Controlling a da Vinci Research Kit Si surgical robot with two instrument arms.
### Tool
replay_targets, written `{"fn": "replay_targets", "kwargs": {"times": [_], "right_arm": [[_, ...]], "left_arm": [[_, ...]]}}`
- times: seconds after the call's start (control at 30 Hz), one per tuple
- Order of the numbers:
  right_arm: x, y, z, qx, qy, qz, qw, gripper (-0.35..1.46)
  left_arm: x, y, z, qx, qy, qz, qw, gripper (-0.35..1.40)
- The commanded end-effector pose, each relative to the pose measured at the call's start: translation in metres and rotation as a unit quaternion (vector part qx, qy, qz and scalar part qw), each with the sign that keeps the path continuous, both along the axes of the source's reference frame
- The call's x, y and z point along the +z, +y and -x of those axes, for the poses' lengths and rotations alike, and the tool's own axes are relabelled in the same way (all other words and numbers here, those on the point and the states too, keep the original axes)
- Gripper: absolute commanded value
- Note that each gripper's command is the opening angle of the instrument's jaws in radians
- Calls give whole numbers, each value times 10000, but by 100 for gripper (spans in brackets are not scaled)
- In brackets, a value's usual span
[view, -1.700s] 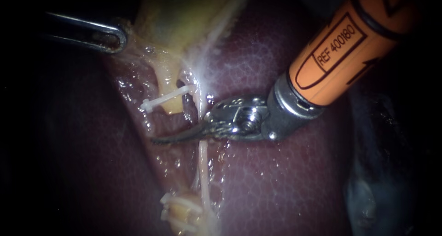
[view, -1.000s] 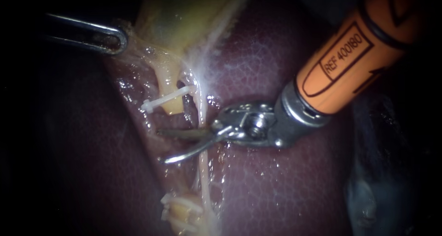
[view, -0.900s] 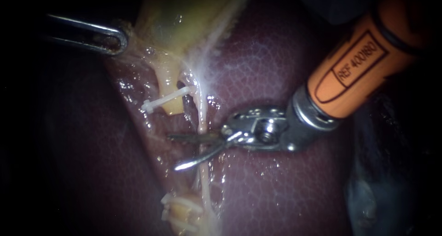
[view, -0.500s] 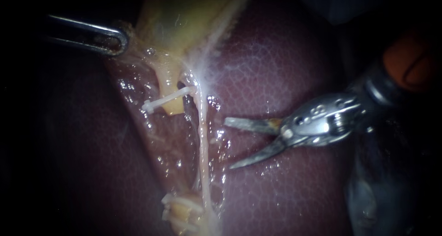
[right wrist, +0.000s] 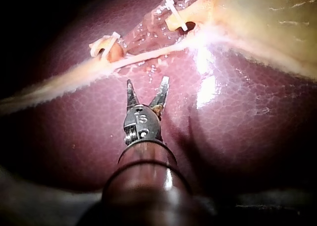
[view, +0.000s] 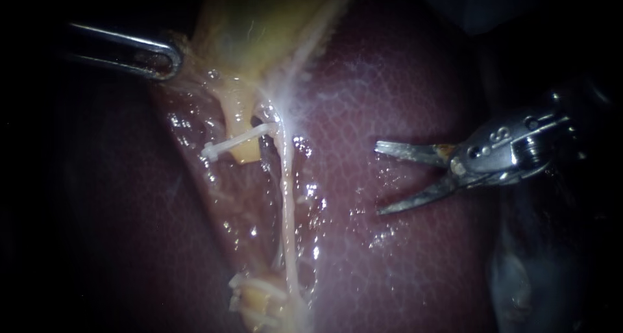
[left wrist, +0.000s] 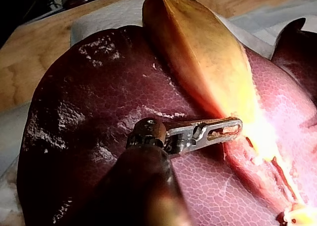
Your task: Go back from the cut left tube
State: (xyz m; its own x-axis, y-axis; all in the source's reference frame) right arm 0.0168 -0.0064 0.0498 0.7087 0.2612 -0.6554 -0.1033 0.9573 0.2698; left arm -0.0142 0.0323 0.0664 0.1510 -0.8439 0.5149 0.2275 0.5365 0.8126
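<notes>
The cut left tube shows as two yellow stumps. The upper stump (view: 244,150) carries one white clip (view: 235,141), and the lower stump (view: 254,299) carries white clips (view: 259,286). A pale uncut strand (view: 286,203) runs beside them. My right instrument (view: 378,178) hovers over the liver (view: 389,86), well right of the strand, its two blades open and empty. In the right wrist view its blades (right wrist: 147,84) stand apart just short of the strand (right wrist: 148,55). My left instrument (view: 158,55) is shut on the gallbladder (view: 259,28) edge, as the left wrist view also shows (left wrist: 232,129).
Wet, glistening tissue (view: 220,197) lies between the two stumps. Dark folds (view: 532,268) lie at the far right. In the left wrist view the liver (left wrist: 94,97) rests on white cloth (left wrist: 99,18) over a wooden board (left wrist: 25,67).
My right instrument's blades opened, then drew back to the right, off the tubes and out over the liver; its orange shaft has left the view. The left instrument has held still.
</notes>
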Motion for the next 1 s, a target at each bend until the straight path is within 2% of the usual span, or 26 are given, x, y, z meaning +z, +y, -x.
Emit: {"fn": "replay_targets", "kwargs": {"times": [0.03, 0.23, 0.37, 0.43, 0.57, 0.7, 1.0], "right_arm": [[0, 0, -1, -6, -57, 1, 10000, 143], [-1, -1, -1, 1, -102, -49, 9999, 143], [-1, -1, -1, 0, -102, -49, 9999, 143], [-1, -1, -1, -7, -92, -58, 9999, 143], [-1, -1, 0, -13, -82, -66, 9999, 143], [0, 0, 0, -88, 26, -161, 9998, 143], [3, 1, 0, -92, 33, -170, 9998, 143]], "left_arm": [[1, -1, 1, -6, 8, 7, 10000, -35], [18, -8, 16, -43, 26, 59, 10000, -35], [39, -17, 35, 55, 41, 116, 9999, -35], [50, -21, 45, 103, 52, 69, 9999, -35], [63, -26, 58, 166, 43, 56, 9998, -35], [64, -27, 59, 180, 33, 55, 9998, -35], [64, -26, 58, 177, 30, 26, 9998, -35]]}}
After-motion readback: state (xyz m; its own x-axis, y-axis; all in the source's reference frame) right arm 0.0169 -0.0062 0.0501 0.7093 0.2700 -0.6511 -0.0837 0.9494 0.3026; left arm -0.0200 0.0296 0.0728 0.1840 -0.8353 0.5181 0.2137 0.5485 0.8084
